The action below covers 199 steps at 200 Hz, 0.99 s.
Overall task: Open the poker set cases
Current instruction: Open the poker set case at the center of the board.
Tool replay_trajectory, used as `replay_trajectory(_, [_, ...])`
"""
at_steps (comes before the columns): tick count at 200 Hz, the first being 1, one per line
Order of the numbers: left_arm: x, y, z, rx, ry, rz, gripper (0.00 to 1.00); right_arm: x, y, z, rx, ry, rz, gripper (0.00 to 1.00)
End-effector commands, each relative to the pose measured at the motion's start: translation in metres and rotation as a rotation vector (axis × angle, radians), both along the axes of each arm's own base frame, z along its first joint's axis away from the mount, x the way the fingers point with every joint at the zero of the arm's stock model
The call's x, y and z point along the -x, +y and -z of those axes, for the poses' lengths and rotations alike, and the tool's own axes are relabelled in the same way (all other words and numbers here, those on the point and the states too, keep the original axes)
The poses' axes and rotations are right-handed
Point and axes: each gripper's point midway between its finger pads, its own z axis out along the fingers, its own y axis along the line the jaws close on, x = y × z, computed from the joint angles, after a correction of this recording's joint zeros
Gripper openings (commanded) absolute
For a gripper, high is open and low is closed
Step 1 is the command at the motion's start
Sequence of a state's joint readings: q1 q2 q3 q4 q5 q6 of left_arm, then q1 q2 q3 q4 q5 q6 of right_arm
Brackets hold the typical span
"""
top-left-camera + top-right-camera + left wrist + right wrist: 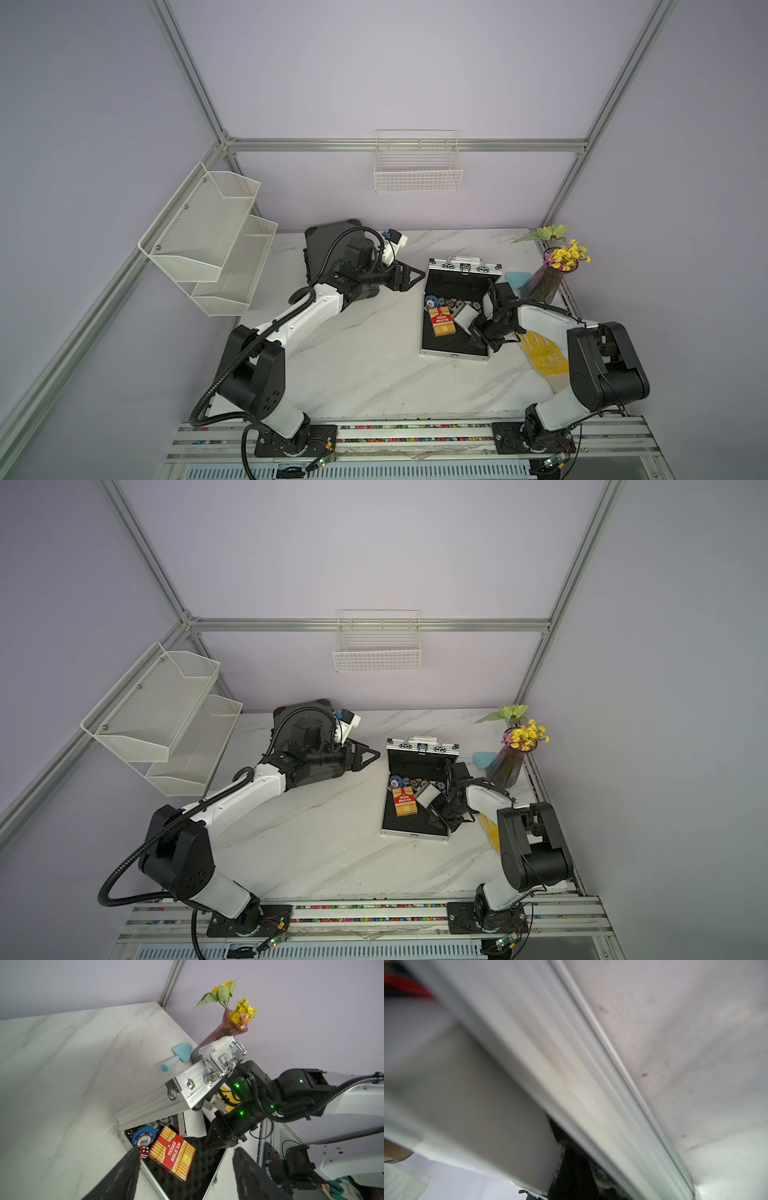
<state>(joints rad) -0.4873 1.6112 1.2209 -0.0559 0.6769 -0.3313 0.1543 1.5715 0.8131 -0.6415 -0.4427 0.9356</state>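
I see the ribbed silver aluminium case [454, 354] right of centre on the white marble-patterned table [374, 374], its lid tilted up. My right gripper [212, 1140] is pressed together inside its right side. The larger dark grey case [328, 235] sits far left, mostly hidden behind my left gripper [413, 277], whose fingers are spread in free air.

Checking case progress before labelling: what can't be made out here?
- dark grey case: left arm covers most of it, both top views; open or closed unclear.
- Right wrist view: blurred close-up of a silver edge; nothing readable.
- right gripper: black fingers against black foam, left wrist view; contact unclear.
- poker chips: partly under the silver case lid, left wrist view.
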Motion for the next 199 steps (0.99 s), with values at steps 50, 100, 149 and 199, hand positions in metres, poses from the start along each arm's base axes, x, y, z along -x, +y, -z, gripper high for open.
replay_trajectory(50, [-0.03,-0.03,0.0,0.072,0.085,-0.016,0.73,0.001,-0.004,-0.007,0.011,0.011,-0.008,0.11])
replay_trajectory(100, [-0.061,-0.041,-0.012,0.174,0.119,-0.085,0.74,-0.002,-0.003,-0.019,0.004,-0.034,-0.014,0.13])
replay_trajectory(149, [-0.085,-0.038,-0.004,0.194,0.177,-0.193,0.74,-0.007,-0.002,-0.031,0.0,-0.099,-0.05,0.18])
replay_trajectory(199, [-0.094,-0.039,-0.005,0.215,0.198,-0.226,0.74,-0.001,-0.004,-0.043,-0.001,-0.145,-0.051,0.19])
